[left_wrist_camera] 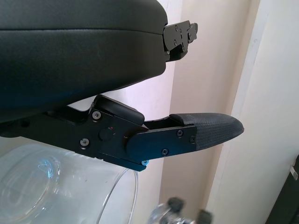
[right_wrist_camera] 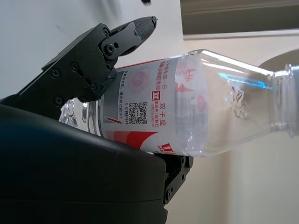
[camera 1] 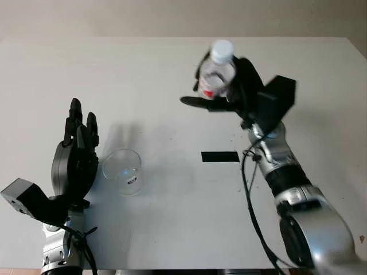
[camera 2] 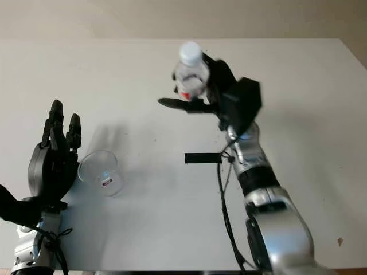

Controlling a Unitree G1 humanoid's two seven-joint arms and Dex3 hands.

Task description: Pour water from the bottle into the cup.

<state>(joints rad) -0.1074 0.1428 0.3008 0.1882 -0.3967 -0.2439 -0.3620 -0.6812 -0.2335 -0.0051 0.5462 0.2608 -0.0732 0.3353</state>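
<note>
The right hand (camera 1: 229, 94) grips a clear plastic water bottle with a red-and-white label and white cap (camera 1: 218, 71), held upright above the white tabletop (camera 1: 172, 217). The clear, round plastic cup (camera 1: 122, 171) stands well off to that hand's left and nearer the robot, just beside the open left hand (camera 1: 77, 154). The pour likely calls for carrying the bottle across to the cup, then tipping its neck toward it.

white table (camera 1: 172, 229), beige wall (camera 1: 172, 17) behind

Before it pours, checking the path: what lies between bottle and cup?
In the left eye view, bare white table separates the bottle from the cup.
</note>
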